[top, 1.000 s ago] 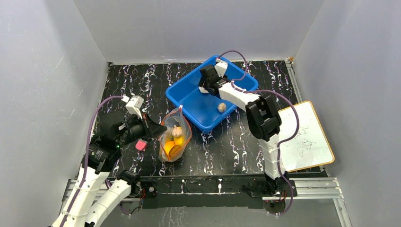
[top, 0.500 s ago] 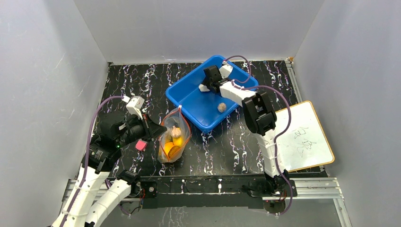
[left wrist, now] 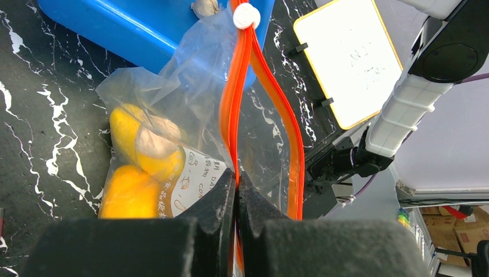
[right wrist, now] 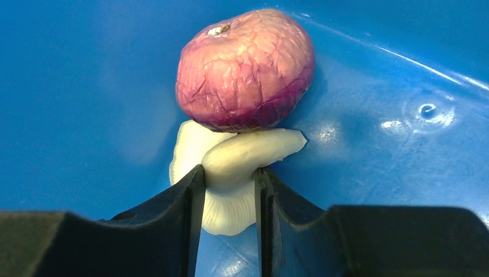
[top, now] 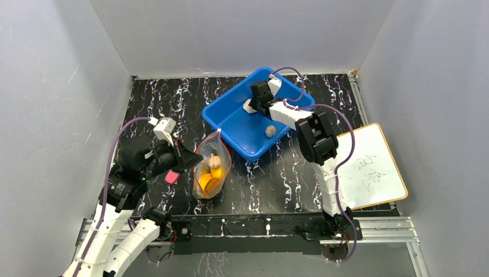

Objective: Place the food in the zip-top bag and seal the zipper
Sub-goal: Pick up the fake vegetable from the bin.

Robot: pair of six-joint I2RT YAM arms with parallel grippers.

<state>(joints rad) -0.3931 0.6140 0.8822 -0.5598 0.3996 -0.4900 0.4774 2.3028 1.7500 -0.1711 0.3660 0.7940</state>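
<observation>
The clear zip-top bag [top: 212, 167] lies on the black table with its mouth spread. Yellow and orange food [left wrist: 130, 193] and a beige piece [left wrist: 153, 138] lie inside it. My left gripper [left wrist: 237, 179] is shut on one side of the red-orange zipper [left wrist: 229, 115], holding that lip up. My right gripper [right wrist: 229, 172] is down in the blue bin [top: 230, 118], jaws closed against both sides of a white ribbed food piece [right wrist: 242, 153]. A purple onion-like piece [right wrist: 245, 69] rests against it. A beige lump [top: 270, 131] lies apart in the bin.
A small pink block [top: 172, 177] sits on the table left of the bag, under my left arm. A whiteboard [top: 369, 167] lies at the right. Grey walls enclose the table on three sides. The bin's near wall [left wrist: 115, 29] stands just behind the bag.
My right gripper has shifted slightly right inside the bin and its jaws have closed onto the white piece. The left gripper and the bag have not moved.
</observation>
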